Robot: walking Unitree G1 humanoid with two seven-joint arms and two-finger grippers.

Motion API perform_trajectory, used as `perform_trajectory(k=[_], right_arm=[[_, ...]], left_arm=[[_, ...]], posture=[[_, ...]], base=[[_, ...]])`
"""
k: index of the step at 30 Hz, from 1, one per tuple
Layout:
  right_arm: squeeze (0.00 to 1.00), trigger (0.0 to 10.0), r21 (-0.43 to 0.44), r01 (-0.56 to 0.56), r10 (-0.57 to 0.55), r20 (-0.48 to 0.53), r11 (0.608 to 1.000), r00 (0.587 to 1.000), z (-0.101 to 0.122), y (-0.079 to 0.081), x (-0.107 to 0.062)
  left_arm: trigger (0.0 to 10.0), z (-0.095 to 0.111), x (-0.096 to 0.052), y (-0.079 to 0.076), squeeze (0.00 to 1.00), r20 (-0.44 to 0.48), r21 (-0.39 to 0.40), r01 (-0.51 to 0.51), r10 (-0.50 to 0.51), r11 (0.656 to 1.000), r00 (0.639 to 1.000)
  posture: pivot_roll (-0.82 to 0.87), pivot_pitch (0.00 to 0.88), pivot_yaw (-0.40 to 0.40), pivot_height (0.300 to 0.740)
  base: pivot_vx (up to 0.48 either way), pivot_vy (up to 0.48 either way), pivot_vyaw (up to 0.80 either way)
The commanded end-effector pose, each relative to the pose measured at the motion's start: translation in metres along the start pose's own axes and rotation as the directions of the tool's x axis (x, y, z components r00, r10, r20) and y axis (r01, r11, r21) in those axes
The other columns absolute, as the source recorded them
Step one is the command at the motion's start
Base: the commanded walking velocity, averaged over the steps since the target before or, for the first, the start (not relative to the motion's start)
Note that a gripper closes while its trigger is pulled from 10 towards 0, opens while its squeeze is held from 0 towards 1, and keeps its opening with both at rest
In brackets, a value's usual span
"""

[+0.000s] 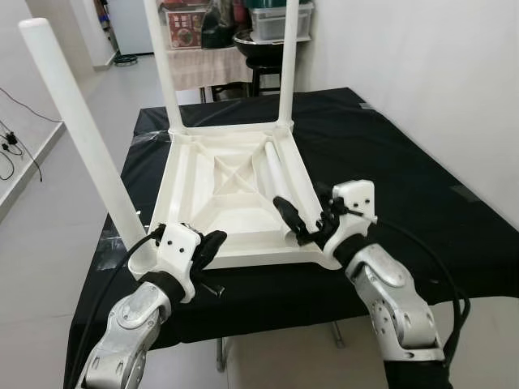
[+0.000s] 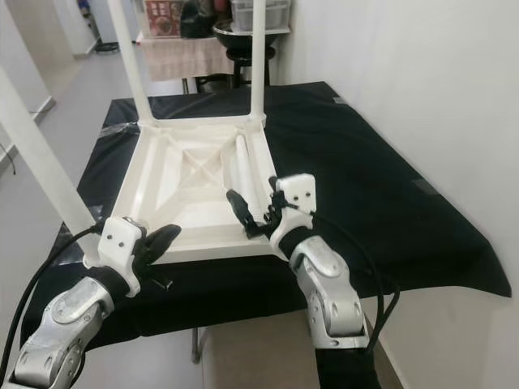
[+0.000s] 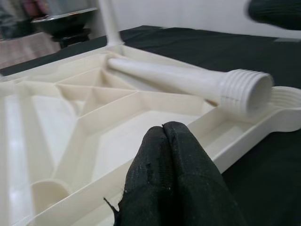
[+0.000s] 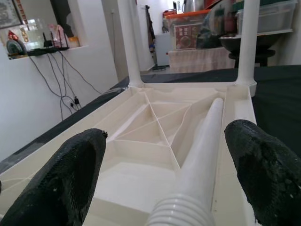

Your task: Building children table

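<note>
Straddling the loose leg (image 4: 200, 146), the right claw (image 1: 310, 219) is spread wide; the left claw (image 1: 212, 245), clenched empty, sits beside the upturned table (image 1: 211, 174).

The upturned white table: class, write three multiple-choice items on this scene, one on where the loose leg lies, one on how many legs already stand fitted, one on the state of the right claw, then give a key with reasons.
1. Where does the loose leg lie?
A. On the floor
B. Inside the upturned tabletop, along its right side
C. On the black cloth, apart from the table

2. How many legs stand fitted in corner sockets?
A. One
B. Three
C. Four

3. How are the fingers of the right claw?
A. Open, to either side of the loose leg's threaded end
B. Shut on a screwdriver
C. Shut on the cloth

Key: 1 B, the leg rests within the ribbed underside. 2 B, two far legs and one near-left leg stand upright. 3 A, the right wrist view shows the fingers apart with the threaded end between.
</note>
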State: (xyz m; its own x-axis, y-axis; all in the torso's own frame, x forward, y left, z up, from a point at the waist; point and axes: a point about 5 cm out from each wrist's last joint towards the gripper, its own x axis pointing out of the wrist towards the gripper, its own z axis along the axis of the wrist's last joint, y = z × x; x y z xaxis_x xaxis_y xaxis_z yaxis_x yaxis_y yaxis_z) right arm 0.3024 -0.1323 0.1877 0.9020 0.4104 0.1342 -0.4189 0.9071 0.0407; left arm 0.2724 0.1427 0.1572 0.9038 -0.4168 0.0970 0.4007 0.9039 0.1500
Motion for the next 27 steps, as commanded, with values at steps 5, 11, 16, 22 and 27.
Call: perform_trajectory(k=[5, 11, 16, 22, 27], right_arm=[[0.00, 10.0, 0.032, -0.196, 0.195, 0.016, 0.980, 0.981, -0.006, 0.025, -0.022], [0.00, 10.0, -0.093, -0.162, 0.158, -0.046, 0.982, 0.986, -0.016, 0.020, -0.025], [0.00, 10.0, -0.230, -0.084, 0.049, -0.154, 0.969, 0.987, -0.026, -0.002, -0.020], [0.00, 10.0, -0.578, -0.170, -0.061, -0.358, 0.798, 0.932, -0.037, -0.047, -0.025], [0.00, 10.0, -0.603, -0.198, -0.040, -0.358, 0.773, 0.933, -0.029, -0.056, -0.027]], left_arm=[[10.0, -0.007, -0.001, 0.014, 0.00, -0.048, 0.008, -0.114, 0.114, 0.993, 0.992], [10.0, -0.013, -0.006, 0.008, 0.00, -0.071, -0.025, -0.097, 0.095, 0.995, 0.993], [10.0, -0.017, -0.006, 0.006, 0.00, -0.103, -0.021, -0.081, 0.078, 0.997, 0.992], [10.0, -0.021, -0.007, -0.011, 0.00, -0.130, -0.040, 0.067, -0.072, 0.997, 0.989], [10.0, -0.022, -0.009, -0.013, 0.00, -0.135, -0.042, 0.097, -0.102, 0.994, 0.986]], posture=[[-0.06, 0.023, 0.009, 0.740], [-0.06, 0.008, 0.001, 0.740], [-0.05, 0.007, -0.004, 0.740], [-0.05, 0.008, -0.015, 0.740], [-0.05, 0.014, -0.018, 0.740]], base=[[0.000, 0.000, 0.00], [0.000, 0.000, 0.34], [0.000, 0.000, 0.17], [0.000, 0.000, 0.00], [0.000, 0.000, 0.00]])
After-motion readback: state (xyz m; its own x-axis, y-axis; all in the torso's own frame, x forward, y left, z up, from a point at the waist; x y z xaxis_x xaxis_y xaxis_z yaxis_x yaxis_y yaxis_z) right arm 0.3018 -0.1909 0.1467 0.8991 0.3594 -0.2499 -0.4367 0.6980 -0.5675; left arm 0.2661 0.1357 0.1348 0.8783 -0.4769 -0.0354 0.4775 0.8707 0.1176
